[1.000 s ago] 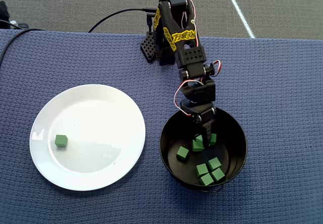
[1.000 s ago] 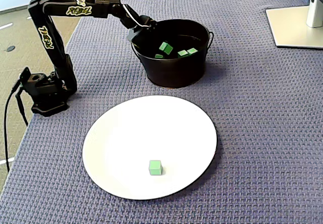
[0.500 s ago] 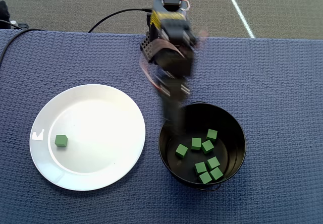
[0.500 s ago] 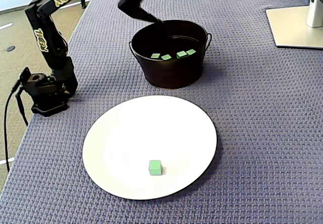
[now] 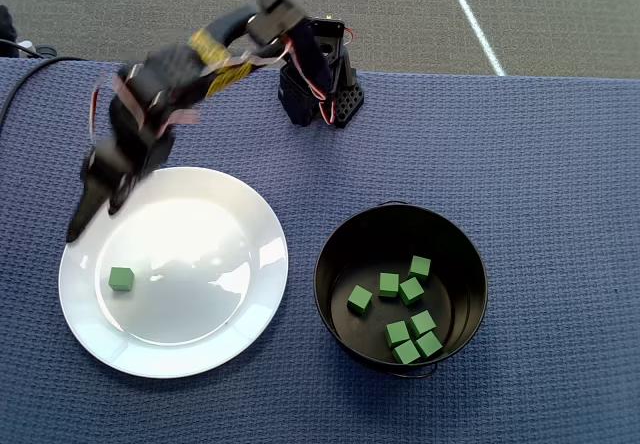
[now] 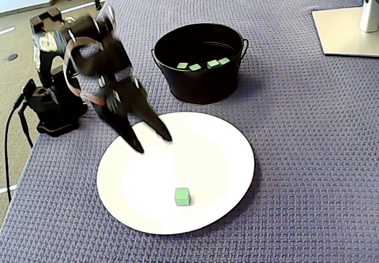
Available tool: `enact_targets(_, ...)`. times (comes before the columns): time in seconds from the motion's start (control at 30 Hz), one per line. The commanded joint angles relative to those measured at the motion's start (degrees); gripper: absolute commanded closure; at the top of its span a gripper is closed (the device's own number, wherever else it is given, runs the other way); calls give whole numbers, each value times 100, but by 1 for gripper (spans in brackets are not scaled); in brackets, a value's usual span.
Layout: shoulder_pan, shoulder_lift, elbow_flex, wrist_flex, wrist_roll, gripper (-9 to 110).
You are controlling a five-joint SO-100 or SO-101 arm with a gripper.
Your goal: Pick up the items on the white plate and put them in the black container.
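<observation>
Counter w/ a blue woven cloth carries everything; grey floor beyond its far edge in the overhead view. The arm is motion-blurred, its base clamped at the counter's far edge, cables running off to the left.

White plate sits left in the overhead view, the black pot just beside it on the right, not touching. In the fixed view the plate is in front and the pot behind it.

A pale flat stand base w/ a post lies at the top right corner of the fixed view, well apart from both.

Hand hangs over the plate's near-arm side, fingers spread wide, empty. In the overhead view it is over the plate's upper-left rim.

One green cube is left on the plate, near the hand's tips but clear of them. Eight cubes lie on the pot's floor; the pot wall hides some of them in the fixed view. Nothing blocks the lone cube.
</observation>
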Motion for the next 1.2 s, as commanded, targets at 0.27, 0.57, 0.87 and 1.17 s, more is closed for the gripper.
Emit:
enact_targets(0.27, 26, -1811, -1494, 360, 211, 67)
enact_targets(0.57, -105, -2224, -1626, -62, -554, 68)
enact_targets(0.87, -387, -2329, -1406, -132, -773, 71)
enact_targets(1.17, -483, -2320, -1169, -114, -949, 77)
